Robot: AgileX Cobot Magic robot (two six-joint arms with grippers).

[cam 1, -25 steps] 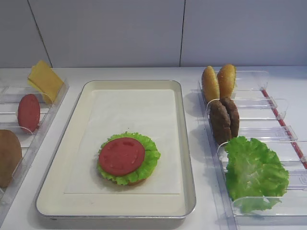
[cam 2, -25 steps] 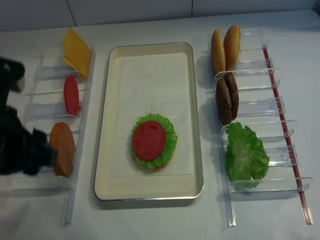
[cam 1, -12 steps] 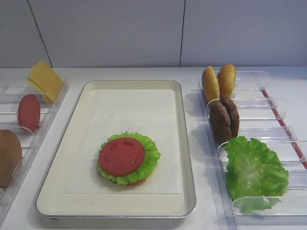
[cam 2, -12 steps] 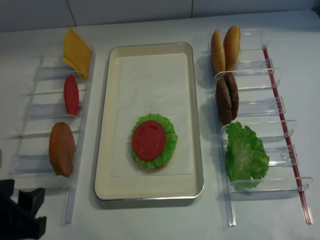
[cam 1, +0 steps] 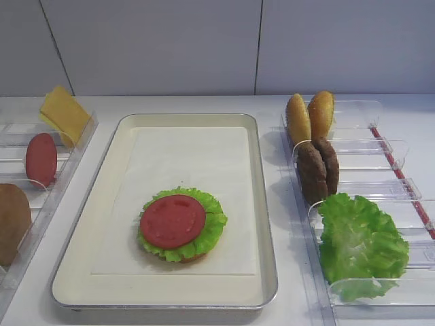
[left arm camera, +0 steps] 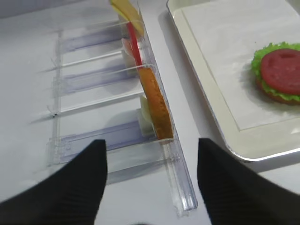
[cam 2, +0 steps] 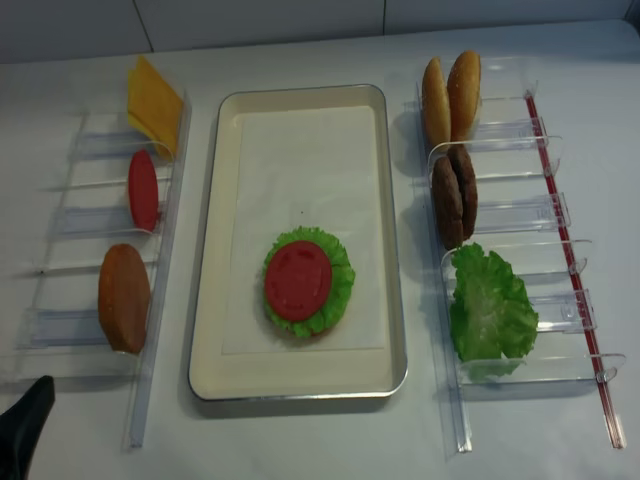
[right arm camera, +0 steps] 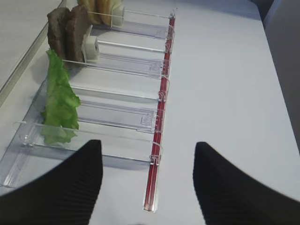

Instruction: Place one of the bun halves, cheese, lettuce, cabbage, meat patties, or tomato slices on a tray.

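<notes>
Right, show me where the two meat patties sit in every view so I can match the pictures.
Exterior high: meat patties upright on edge in the right rack, behind the lettuce.
Right wrist: top left, just beyond the lettuce.
Left wrist: not in it.
Exterior high (realsense): right rack, second slot from the top, above the lettuce.
Shared landmark: the lettuce leaf next to them.

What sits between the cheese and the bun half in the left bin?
One tomato slice, standing on edge between the cheese and the bun half; clearest in the realsense view.
</notes>
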